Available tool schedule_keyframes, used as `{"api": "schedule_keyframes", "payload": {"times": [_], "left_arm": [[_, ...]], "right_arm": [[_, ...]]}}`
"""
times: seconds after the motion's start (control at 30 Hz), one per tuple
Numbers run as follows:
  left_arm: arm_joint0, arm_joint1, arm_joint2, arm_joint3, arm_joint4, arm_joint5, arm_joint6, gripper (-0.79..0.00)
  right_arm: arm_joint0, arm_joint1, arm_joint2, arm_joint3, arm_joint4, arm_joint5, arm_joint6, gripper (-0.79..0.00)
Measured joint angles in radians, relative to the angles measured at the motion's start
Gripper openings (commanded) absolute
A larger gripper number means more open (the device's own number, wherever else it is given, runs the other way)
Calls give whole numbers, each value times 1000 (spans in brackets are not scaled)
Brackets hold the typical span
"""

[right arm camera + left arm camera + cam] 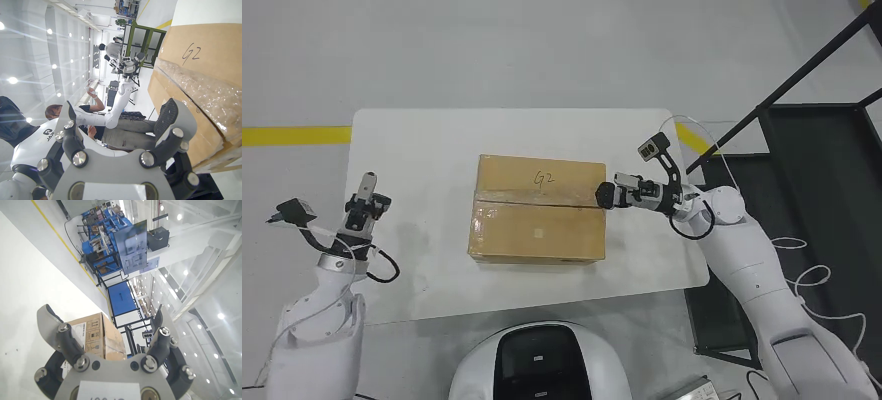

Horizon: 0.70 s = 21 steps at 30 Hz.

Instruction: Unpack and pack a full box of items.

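Sitting taped shut, box [540,222] bears handwritten "G2" on top.

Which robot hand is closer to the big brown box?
Right. The right gripper is open right at the end of the cardboard box, by its taped seam. The left gripper is open too, far off over the table's other side.
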Motion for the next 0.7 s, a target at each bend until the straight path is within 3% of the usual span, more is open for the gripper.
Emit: {"api": "schedule_keyframes", "payload": {"times": [0.17, 0.4, 0.7], "left_arm": [[36, 1, -12, -22, -25, -4, -8, 0], [43, -8, 63, 10, -78, -40, -12, 0], [43, -8, 63, 11, -77, -40, -12, 0]], "right_arm": [[0, 0, 1, 0, 0, 0, 1, 0], [-20, -2, -9, -61, -29, 47, -62, 0], [83, -65, -199, -106, -43, 154, -240, 0]]}}
